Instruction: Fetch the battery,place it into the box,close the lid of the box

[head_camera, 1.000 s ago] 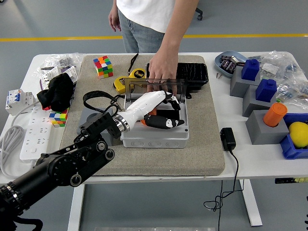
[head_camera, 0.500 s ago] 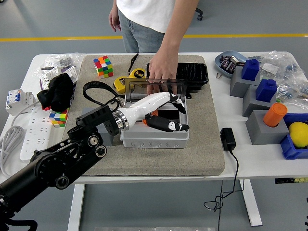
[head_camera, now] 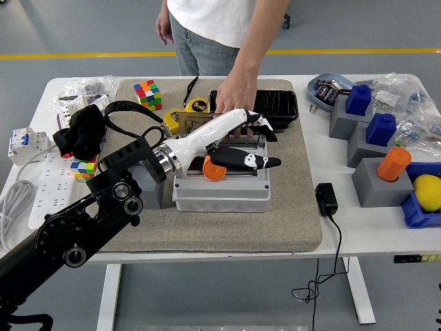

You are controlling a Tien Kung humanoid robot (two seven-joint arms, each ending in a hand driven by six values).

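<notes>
Left hand (head_camera: 238, 141), fingers spread and empty, hovers over the open box (head_camera: 220, 186); closing its lid (head_camera: 207, 123) appears next.

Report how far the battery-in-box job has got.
Done: an orange item lies in the grey box; whether it is the battery I cannot tell. In hand: the left hand hangs open over the box, while the person's hand holds the upright transparent lid. Left: closing the lid.
</notes>
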